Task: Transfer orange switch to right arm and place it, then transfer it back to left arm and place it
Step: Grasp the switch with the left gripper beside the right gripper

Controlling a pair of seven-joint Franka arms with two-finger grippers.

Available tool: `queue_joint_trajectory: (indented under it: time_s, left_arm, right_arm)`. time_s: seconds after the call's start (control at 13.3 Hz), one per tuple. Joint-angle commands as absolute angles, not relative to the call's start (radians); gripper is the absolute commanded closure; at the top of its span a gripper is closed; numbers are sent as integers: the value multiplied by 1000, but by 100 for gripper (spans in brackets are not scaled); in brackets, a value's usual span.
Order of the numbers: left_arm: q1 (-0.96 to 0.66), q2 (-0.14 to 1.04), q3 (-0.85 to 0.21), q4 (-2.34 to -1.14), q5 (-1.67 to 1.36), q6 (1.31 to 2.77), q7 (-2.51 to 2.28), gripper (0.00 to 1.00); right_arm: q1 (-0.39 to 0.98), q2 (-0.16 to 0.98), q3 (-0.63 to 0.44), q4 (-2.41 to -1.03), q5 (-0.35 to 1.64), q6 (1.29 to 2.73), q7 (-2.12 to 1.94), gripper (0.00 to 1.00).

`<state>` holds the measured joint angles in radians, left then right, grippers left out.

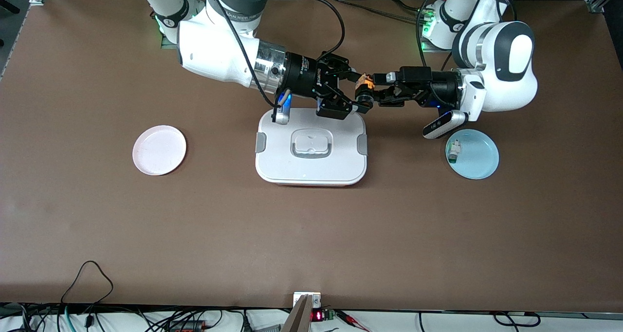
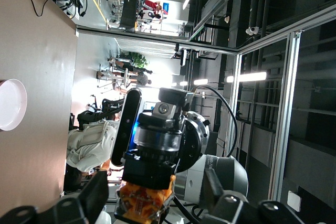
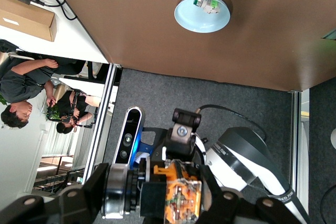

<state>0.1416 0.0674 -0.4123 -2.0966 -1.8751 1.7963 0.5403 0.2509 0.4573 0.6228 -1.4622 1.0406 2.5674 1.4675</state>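
The orange switch (image 1: 365,84), black with an orange end, hangs in the air between the two grippers, over the edge of the white box (image 1: 311,169) that lies farthest from the front camera. My right gripper (image 1: 360,92) is shut on the switch; in the right wrist view its fingers (image 3: 79,200) press on the switch (image 3: 181,198). My left gripper (image 1: 375,87) faces it from the left arm's end. In the left wrist view the switch (image 2: 144,203) sits between the left fingers (image 2: 97,195), with a gap showing on each side.
A pink plate (image 1: 159,150) lies toward the right arm's end of the table. A blue plate (image 1: 479,164) toward the left arm's end holds a small white-and-green part (image 1: 454,151). The box has grey side clips and a lid handle (image 1: 311,143).
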Motion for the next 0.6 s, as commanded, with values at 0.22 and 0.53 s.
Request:
queue_joint_trajectory:
  time_s: [0.22,0.53]
  left_arm:
    - [146,45,-416,-2117,-1905,1805,586,65]
    - [146,44,-416,-2118,-1899,1804,584,100]
  right_arm:
    - [255,462,630,-1440,1060,2576,1476,96]
    - [256,462,630,-1440,1060,2576,1476,96]
